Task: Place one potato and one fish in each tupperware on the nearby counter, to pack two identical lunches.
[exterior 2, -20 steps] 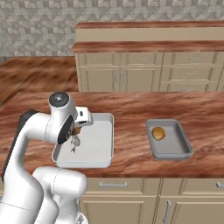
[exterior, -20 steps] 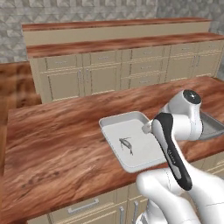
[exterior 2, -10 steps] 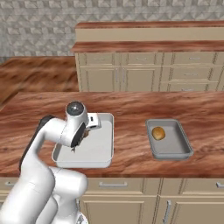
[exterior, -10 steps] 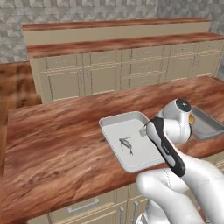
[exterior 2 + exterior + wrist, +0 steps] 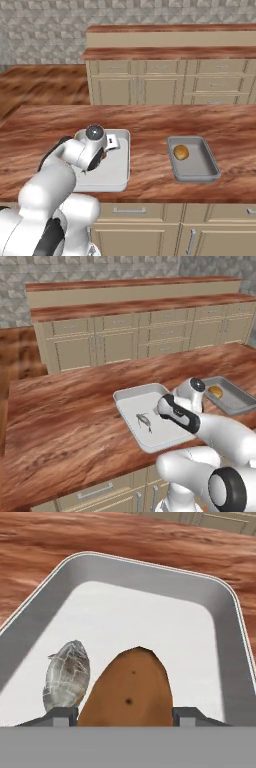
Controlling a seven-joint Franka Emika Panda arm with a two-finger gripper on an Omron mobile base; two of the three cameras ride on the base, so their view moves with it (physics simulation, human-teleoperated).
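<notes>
In the hand view my gripper (image 5: 125, 714) is shut on an orange-brown potato (image 5: 131, 692), which sits between the two dark fingertips. It hangs low over the larger light-grey tupperware (image 5: 150, 567). A mottled grey fish (image 5: 66, 681) lies on that tray's floor just left of the potato. From the left base view the same tupperware (image 5: 131, 397) holds the fish (image 5: 144, 420), with my hand over its right half. The smaller tupperware (image 5: 210, 170) to the right holds another potato (image 5: 181, 152).
Both trays rest on the reddish-brown wood-grain counter (image 5: 65, 416) near its front edge. Behind it, across a gap, stand beige panelled cabinets (image 5: 165, 90) under a second wooden top. Bare counter stretches left of the larger tray.
The arm has folded down and the hand has sunk toward the larger tray, carrying the potato. The fish and the trays have stayed put.
</notes>
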